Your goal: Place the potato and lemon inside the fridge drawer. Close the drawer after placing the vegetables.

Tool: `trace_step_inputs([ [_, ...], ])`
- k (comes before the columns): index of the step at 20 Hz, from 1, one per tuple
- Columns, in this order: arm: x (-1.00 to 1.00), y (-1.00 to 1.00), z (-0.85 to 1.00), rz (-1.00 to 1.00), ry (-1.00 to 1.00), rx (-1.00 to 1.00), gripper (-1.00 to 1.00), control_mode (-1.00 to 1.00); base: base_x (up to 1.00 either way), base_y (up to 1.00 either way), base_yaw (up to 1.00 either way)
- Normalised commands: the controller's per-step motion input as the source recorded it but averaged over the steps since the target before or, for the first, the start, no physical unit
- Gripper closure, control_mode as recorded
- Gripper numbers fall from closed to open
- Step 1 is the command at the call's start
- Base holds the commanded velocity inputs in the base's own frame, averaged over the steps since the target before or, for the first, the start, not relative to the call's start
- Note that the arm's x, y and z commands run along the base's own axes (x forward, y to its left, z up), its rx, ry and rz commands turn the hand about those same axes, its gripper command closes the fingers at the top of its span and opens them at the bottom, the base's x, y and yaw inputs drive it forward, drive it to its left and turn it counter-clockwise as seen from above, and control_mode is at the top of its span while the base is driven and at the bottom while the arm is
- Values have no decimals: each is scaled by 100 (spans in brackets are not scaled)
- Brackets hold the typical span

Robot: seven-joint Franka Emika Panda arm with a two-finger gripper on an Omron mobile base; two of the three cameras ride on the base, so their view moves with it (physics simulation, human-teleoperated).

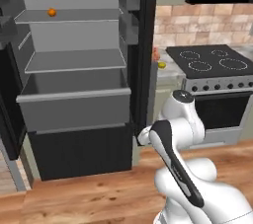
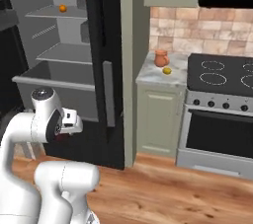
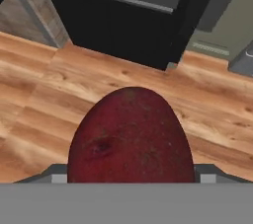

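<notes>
The dark maroon potato (image 3: 131, 139) bulges large in the hand view, held low over the wooden floor. My gripper (image 2: 64, 133) is shut on it, and its fingers are visible on either side of the potato. In the left base view the gripper (image 1: 143, 136) hangs below and to the right of the fridge drawer (image 1: 74, 95). That drawer is a wide grey box, pulled out and open (image 2: 49, 82). The yellow lemon (image 2: 167, 70) lies on the marble counter next to the stove, also small in the left base view (image 1: 161, 64).
A terracotta jug (image 2: 160, 58) stands just behind the lemon. A bright orange ball (image 1: 52, 12) rests on an upper fridge shelf. The dark open fridge door (image 2: 106, 65) stands between drawer and counter. The stove (image 1: 212, 62) is at the right, with wooden floor (image 3: 44, 80) below.
</notes>
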Motion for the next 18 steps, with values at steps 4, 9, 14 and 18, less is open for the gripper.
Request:
trace_step_inputs([
  [4,0,0,0,0,0,0,100,100,57,95,-3],
  [9,0,0,0,0,0,0,100,100,93,44,-7],
  [14,0,0,0,0,0,0,100,100,60,0,0],
  [18,0,0,0,0,0,0,100,100,14,54,0],
])
